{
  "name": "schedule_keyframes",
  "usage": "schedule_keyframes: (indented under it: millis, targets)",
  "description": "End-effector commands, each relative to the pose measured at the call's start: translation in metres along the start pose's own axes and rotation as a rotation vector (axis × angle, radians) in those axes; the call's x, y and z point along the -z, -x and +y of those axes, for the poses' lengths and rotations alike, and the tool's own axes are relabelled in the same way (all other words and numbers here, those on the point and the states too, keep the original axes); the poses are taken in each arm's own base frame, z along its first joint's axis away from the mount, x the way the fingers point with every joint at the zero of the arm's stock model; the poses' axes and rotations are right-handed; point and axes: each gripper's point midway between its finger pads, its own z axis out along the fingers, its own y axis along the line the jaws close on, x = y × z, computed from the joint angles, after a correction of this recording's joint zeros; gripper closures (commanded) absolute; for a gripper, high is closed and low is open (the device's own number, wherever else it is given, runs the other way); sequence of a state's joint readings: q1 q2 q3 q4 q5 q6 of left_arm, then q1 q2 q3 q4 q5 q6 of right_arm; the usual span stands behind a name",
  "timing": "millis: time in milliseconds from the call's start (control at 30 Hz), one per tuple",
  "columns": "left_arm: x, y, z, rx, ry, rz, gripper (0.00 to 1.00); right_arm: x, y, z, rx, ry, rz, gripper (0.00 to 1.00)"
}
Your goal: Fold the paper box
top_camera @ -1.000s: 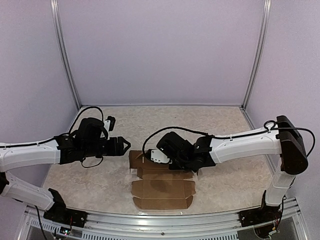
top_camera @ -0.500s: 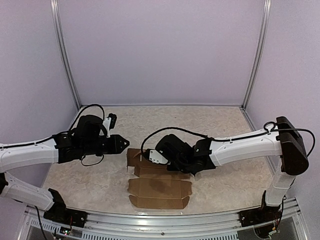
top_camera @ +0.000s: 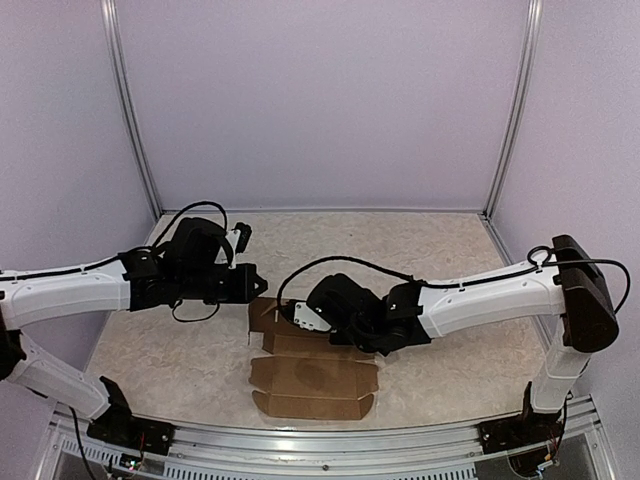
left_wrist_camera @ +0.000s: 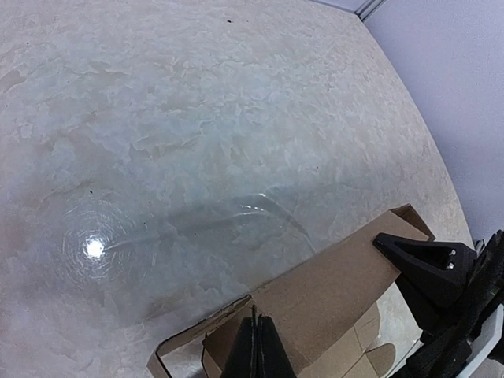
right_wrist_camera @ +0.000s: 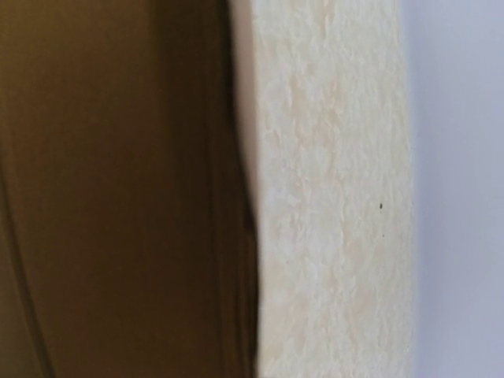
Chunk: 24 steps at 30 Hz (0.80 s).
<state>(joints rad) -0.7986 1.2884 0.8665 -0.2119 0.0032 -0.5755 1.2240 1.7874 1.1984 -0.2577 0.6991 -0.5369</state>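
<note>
The paper box [top_camera: 315, 380] is a flat brown die-cut sheet lying near the table's front edge, with its back panel [left_wrist_camera: 339, 283] lifted up. My left gripper [top_camera: 257, 287] is shut, fingertips [left_wrist_camera: 258, 340] pressed together at the panel's left flap, and nothing shows between them. My right gripper [top_camera: 294, 313] reaches in from the right. Its black tip [left_wrist_camera: 383, 241] rests against the raised panel's far right corner. In the right wrist view, brown cardboard [right_wrist_camera: 118, 189] fills the left half and hides that gripper's own fingers.
The marbled tabletop [top_camera: 420, 250] stretches behind the box to the lilac back wall. Metal posts [top_camera: 130, 120] [top_camera: 510, 110] stand at the back corners. A slotted rail [top_camera: 330, 450] runs along the front edge between the arm bases.
My left gripper has shut and moved right, up to the box's back left corner. The right arm and the sheet have shifted slightly left.
</note>
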Motion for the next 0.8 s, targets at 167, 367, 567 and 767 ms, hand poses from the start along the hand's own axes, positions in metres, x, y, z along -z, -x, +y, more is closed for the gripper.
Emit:
schedule_keyframes:
  millis: [167, 367, 567, 767]
  targets:
    - [0.002, -0.01, -0.007, -0.047, 0.051, 0.06, 1.0, 0.017, 0.007, -0.022, -0.075, -0.043, -0.021, 1.0]
    - [0.002, -0.011, -0.017, -0.062, 0.056, 0.065, 1.0, 0.023, 0.014, -0.027, -0.117, -0.027, -0.033, 1.0]
    - [-0.006, -0.015, -0.025, -0.06, 0.043, 0.087, 1.0, 0.035, 0.021, -0.033, -0.185, -0.015, -0.077, 1.0]
    - [-0.01, -0.012, -0.042, -0.052, -0.015, 0.086, 1.0, 0.044, 0.027, -0.031, -0.272, 0.037, -0.133, 1.0]
